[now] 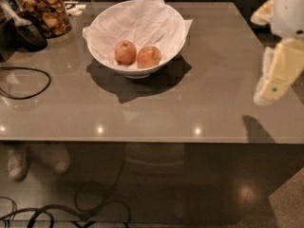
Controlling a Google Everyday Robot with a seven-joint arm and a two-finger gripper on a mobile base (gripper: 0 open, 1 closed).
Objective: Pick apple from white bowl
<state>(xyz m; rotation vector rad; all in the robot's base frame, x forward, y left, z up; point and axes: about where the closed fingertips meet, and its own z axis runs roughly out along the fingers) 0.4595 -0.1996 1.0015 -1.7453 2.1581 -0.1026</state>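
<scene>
End effector (267,92) hovers – it is open. The apple (149,56) sits far left of it in the bowl (107,56) – best descend from above, avoiding its twin (125,52).

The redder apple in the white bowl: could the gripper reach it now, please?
Probably yes: the gripper hangs by the right edge of the table, nothing stands between it and the white bowl, and the redder apple lies uncovered, close beside the other apple.

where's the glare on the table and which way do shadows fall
Camera view: small glints dot the table's near edge; the white bowl's dark shadow spreads toward the camera; the gripper, at the picture's right edge above the table, casts a shadow near the front right corner.
</scene>
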